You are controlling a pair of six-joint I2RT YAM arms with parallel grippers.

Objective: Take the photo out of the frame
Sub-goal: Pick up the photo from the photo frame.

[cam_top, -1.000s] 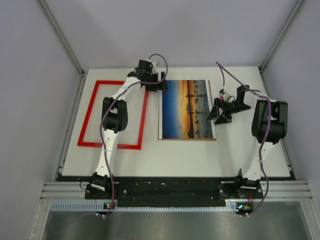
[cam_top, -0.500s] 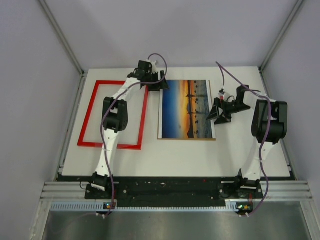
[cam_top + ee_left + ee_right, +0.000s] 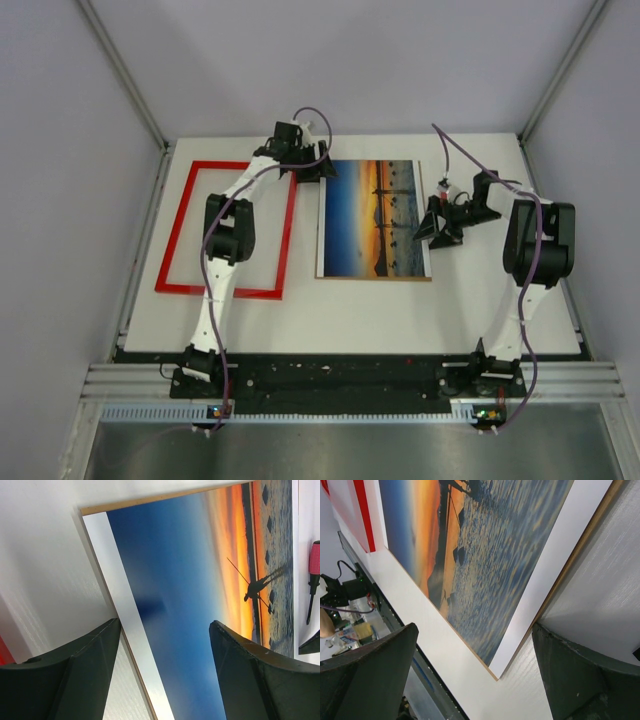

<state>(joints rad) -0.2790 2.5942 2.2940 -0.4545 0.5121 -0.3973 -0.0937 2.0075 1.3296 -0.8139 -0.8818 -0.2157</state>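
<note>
1. The frame lies flat on the left part of the white table. It is a bright-red rectangle with bare tabletop showing through its opening.
2. The photo, an orange-and-blue sunset over water, lies face up to the right of the frame. It is outside the frame, and a strip of table separates the two.
3. The photo rests on a brown backing board, of which only a thin edge shows along the print's white border.
4. The left gripper sits at the photo's far left corner, and its arm reaches over the frame's right side.
5. In the left wrist view its fingers stand apart. One is over the table and the other over the blue sky, with the photo's white left edge in the gap between them. They grip nothing.
6. The right gripper hangs at the photo's right edge with its jaws spread wide and empty. In the right wrist view the photo's near corner lies between them.
7. A pink-handled screwdriver lies on the table just beside the photo's right border.
</note>
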